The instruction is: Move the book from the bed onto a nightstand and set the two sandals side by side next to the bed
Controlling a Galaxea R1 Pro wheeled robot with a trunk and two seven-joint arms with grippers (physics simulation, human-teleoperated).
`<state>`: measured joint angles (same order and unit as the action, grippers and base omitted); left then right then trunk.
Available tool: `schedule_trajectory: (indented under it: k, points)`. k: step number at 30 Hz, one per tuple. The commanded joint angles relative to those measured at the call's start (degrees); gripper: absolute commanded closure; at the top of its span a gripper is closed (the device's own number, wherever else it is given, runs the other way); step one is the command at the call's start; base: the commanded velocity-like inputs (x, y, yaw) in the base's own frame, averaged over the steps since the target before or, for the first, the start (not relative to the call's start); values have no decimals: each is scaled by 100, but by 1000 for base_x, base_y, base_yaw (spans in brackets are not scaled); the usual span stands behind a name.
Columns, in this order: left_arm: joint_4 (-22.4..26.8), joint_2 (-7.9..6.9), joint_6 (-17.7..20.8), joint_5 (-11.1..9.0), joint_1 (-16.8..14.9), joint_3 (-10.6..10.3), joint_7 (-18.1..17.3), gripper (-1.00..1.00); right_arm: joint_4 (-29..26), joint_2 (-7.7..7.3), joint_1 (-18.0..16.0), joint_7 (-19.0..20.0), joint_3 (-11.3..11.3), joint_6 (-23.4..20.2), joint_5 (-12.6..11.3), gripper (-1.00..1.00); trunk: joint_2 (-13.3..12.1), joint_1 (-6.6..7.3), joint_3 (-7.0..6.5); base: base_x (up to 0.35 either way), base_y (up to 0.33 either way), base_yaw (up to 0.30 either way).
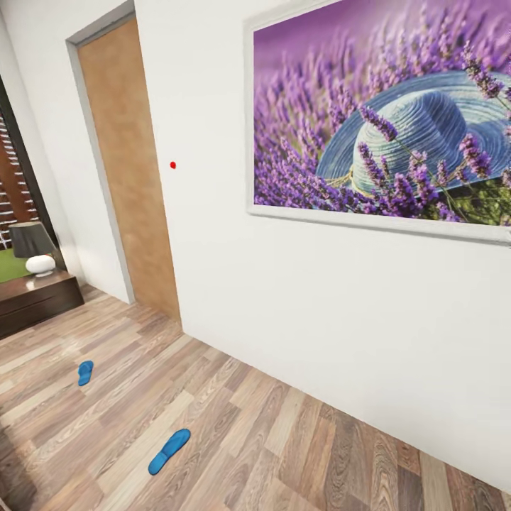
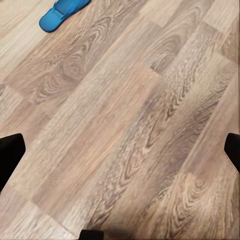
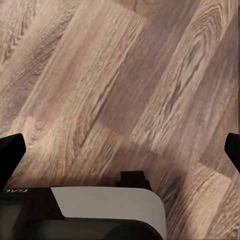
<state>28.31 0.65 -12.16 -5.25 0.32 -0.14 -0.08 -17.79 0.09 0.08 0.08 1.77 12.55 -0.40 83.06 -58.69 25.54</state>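
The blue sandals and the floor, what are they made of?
The two sandals look like smooth rubber or foam: one even bright blue, flat, no stitching visible. It is a render, so that is a guess. The floor looks like wood-plank laminate with a satin finish: grey-brown boards, printed-looking grain swirls and straight seams.

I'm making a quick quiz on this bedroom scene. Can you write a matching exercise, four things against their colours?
Things:
1. sandals
2. door
3. picture
4. lamp base

Colours:
A. purple
B. white
C. bright blue
D. light brown

Pairs: 1-C, 2-D, 3-A, 4-B
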Motion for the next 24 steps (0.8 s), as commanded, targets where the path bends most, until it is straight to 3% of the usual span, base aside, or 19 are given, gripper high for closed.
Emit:
schedule_trajectory:
  k: [1,16,24]
  points:
    - [8,0,-6,-55,3,-1,-1,-100,-5,3,1,1,12,10,-4,-100,2,-3,3,291,0,-204]
    - [8,-3,-6,-55,3,-3,-1,-100,-3,8,1,-17,8,10,-4,-100,2,-3,1,318,-2,-30]
    - [8,-3,-6,-55,3,-4,3,-100,-2,10,1,-17,8,10,-4,-100,2,-3,1,309,-94,0]
